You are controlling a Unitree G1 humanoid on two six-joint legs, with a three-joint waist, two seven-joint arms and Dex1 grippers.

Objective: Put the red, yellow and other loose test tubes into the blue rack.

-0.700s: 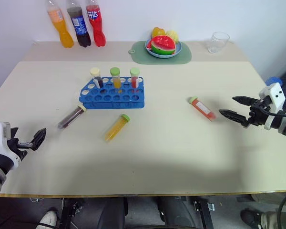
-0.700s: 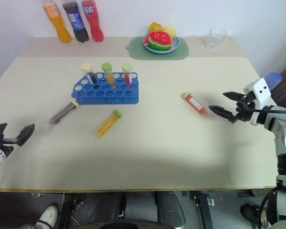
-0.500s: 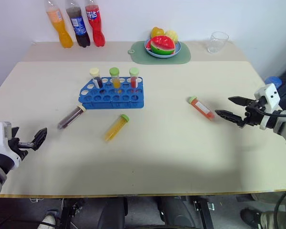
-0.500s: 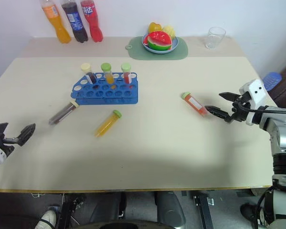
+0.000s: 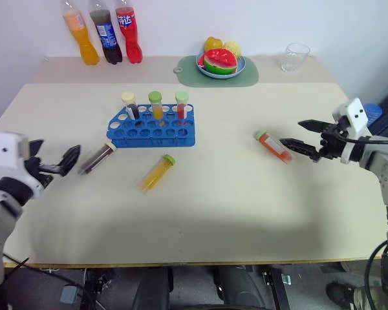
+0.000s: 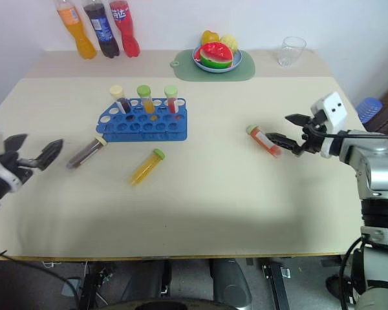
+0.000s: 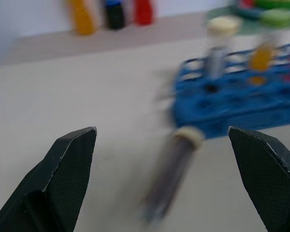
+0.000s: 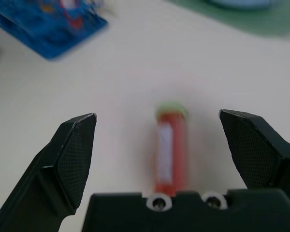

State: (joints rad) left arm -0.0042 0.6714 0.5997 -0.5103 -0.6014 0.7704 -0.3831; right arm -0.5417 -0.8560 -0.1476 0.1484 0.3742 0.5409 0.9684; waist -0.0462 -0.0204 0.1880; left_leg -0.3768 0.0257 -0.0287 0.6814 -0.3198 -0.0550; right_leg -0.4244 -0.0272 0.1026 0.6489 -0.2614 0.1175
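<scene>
Three loose test tubes are lying on the table (image 5: 246, 213): red tube (image 5: 274, 146) at 3 o'clock of the blue rack (image 5: 152, 128), yellow tube (image 5: 157, 173) at 6, dark tube (image 5: 96, 159) at 8. We are holding the right gripper (image 5: 296, 135) spread wide and empty, its tips just beside the red tube's base; the left gripper (image 5: 55, 162), likewise released, is facing the dark tube. We are judging it best to straddle each tube mid-body, closing squarely so it cannot roll.
</scene>
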